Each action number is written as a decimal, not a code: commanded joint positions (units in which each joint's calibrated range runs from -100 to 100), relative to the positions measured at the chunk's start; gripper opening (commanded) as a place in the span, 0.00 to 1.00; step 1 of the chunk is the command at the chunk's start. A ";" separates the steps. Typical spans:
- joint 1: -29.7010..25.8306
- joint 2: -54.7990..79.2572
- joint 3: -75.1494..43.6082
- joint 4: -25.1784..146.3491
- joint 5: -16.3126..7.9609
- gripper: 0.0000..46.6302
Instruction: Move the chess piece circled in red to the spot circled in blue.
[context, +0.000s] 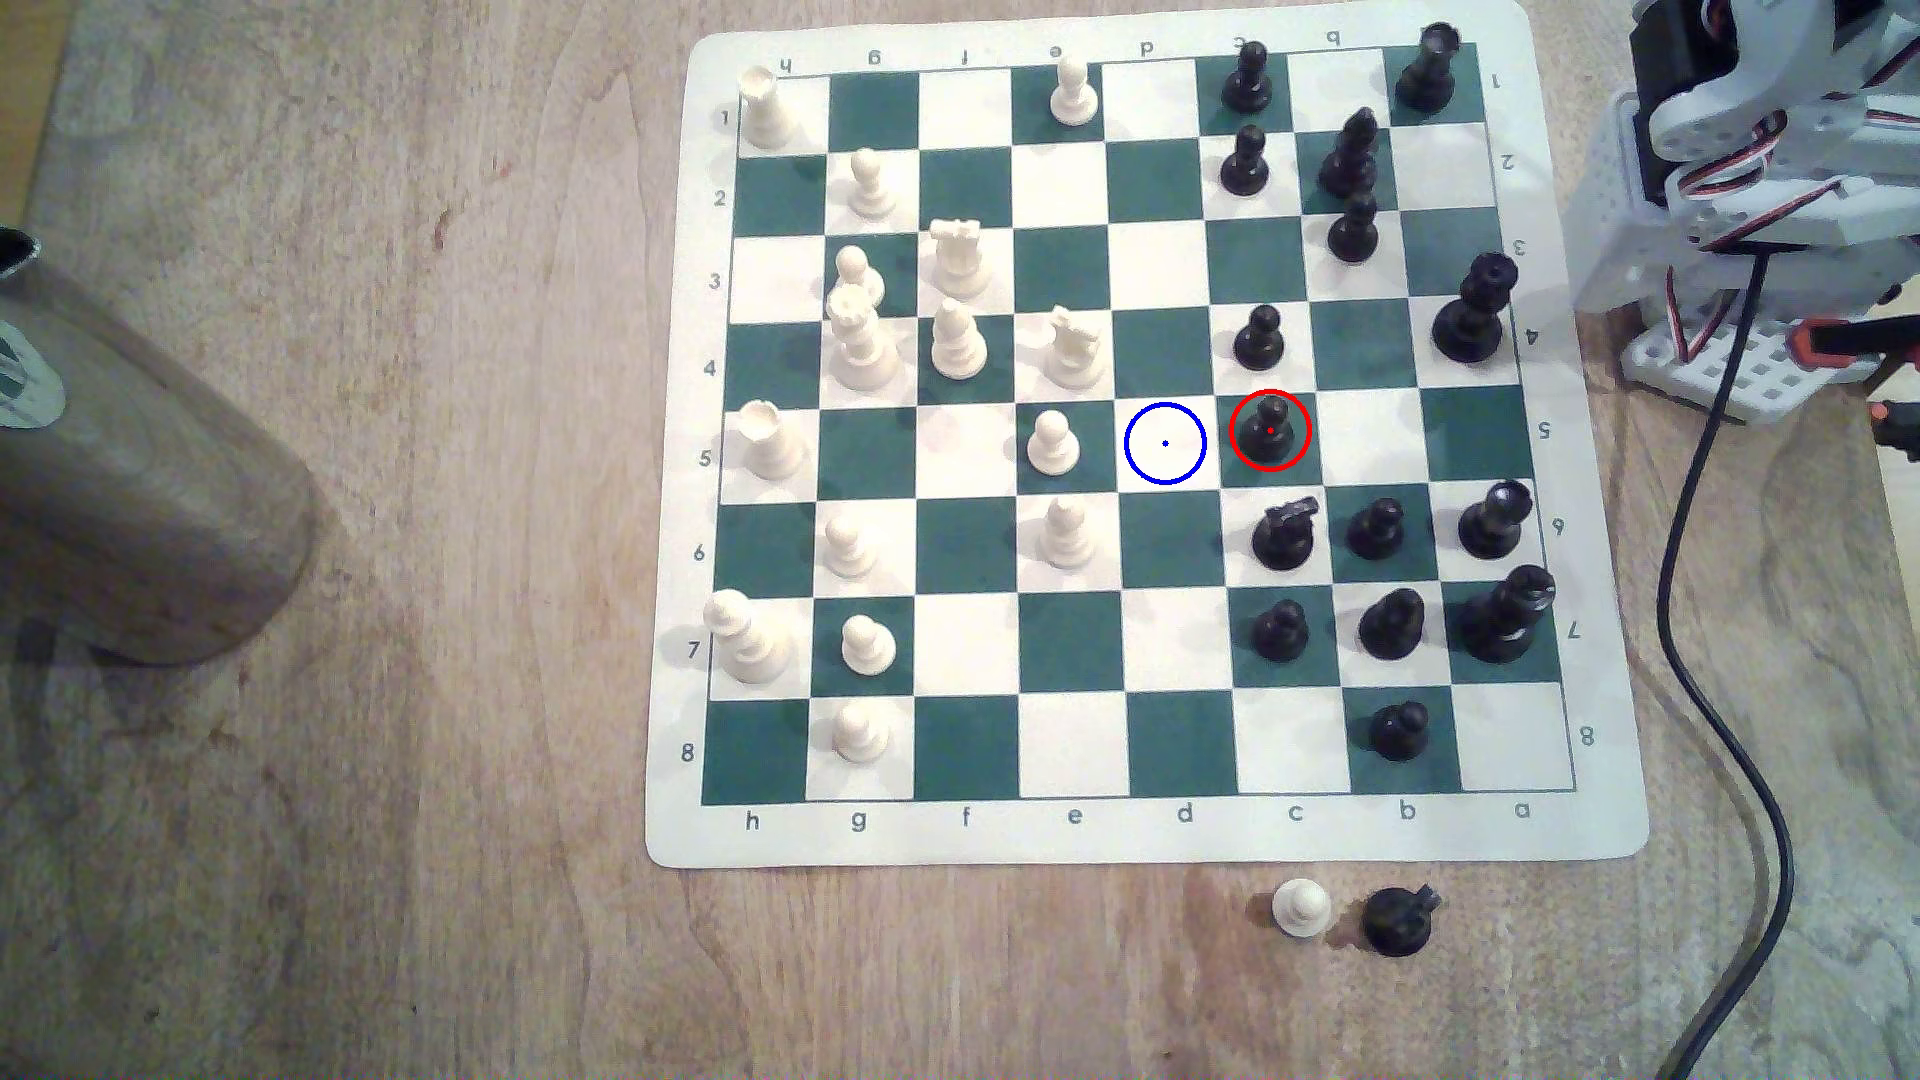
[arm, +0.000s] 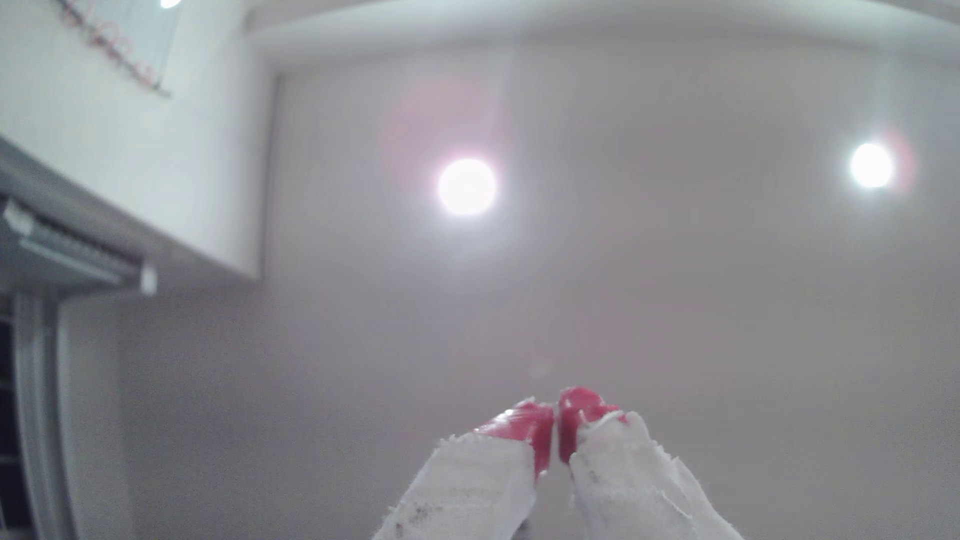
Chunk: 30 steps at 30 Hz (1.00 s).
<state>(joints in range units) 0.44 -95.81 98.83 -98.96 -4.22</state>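
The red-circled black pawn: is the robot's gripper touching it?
Apart. In the wrist view the gripper points at the ceiling; in the exterior view the black pawn stands alone on its square.

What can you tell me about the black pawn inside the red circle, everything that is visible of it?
The black pawn is small, glossy and dark, apparently plastic, with a ball head, a narrow collar and a wide round base. It stands upright on a dark green square in the row marked 5, column c, ringed in red. Nothing touches it. The cream square with the blue ring lies directly beside it, toward the exterior view's left.
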 joint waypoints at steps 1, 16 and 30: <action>2.80 -0.03 1.17 0.44 -0.05 0.00; -1.97 0.06 -14.33 42.21 -0.05 0.00; 1.00 0.14 -35.82 109.37 -0.44 0.11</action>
<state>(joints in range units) 0.81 -95.56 71.89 -9.16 -4.57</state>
